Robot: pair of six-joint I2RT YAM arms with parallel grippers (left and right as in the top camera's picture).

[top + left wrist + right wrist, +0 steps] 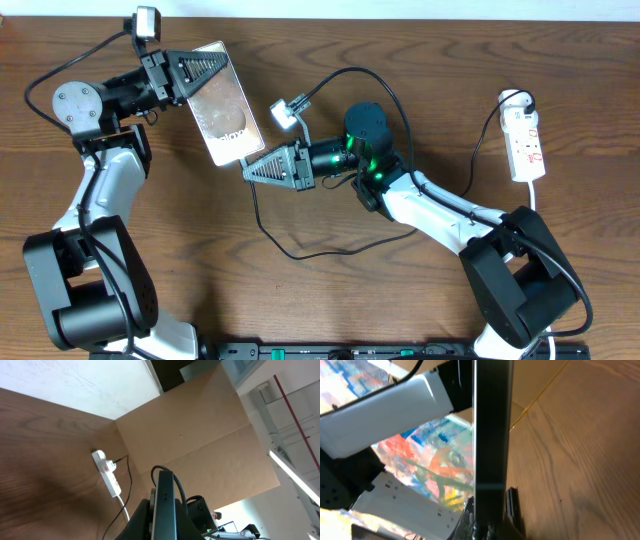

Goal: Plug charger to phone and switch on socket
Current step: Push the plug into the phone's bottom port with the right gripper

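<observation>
While your left gripper [222, 64] clenched the top end of the shiny brownish-grey phone slab [228, 110], your right gripper [250, 171] pinched the thin black charger cable [292, 255] at its lower edge. The white red-marked power strip [526, 140] lay well apart, near the right edge of the brown wooden table [330, 300]; the phone's pale lettering was unreadable.

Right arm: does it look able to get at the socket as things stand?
Likely yes, once freed: the socket lies near the base of the right arm with no obstacle between. For now the right gripper points away, shut at the phone's lower edge, apparently on the charger.
</observation>
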